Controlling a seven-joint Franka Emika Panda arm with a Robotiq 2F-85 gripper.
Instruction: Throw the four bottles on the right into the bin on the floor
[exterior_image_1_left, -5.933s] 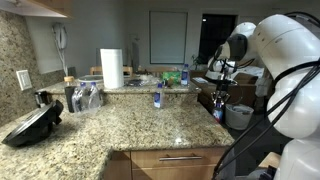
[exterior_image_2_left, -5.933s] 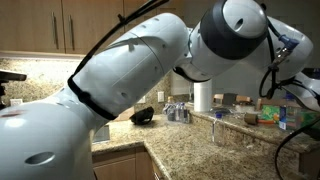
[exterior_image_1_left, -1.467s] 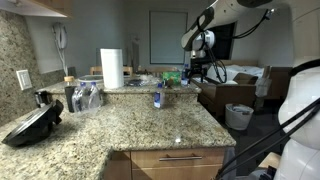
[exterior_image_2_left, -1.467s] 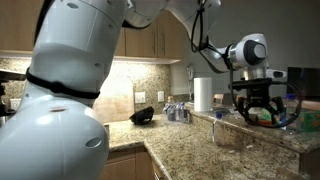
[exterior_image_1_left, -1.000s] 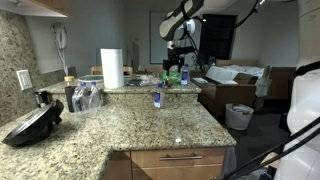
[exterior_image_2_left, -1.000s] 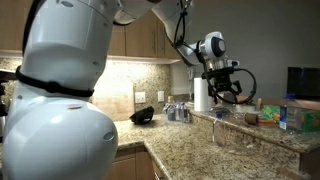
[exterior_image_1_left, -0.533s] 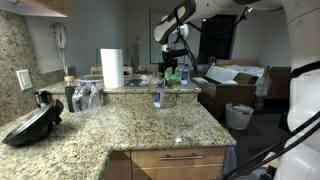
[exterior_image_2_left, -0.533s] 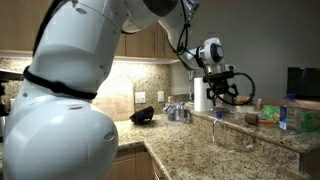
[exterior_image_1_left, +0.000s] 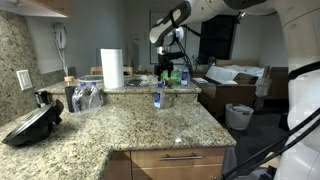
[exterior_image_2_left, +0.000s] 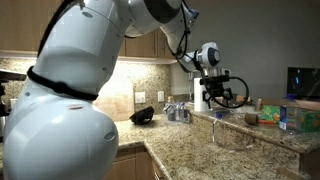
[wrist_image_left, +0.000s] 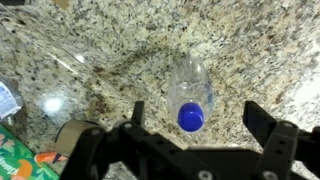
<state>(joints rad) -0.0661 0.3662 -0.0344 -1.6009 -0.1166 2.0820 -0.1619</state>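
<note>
Hovering over a bottle (wrist_image_left: 190, 88).
I hold the fingers (wrist_image_left: 262, 125) wide well above it on the tabletop (wrist_image_left: 260, 50), so closing now would not grip it.

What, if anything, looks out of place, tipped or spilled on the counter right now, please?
A black pan sits tipped at an angle. The blue-capped bottle under the open pincer seems to stand upright on the dry granite counter; the paper-towel roll and the bin stand upright too, and no spill shows.
</note>
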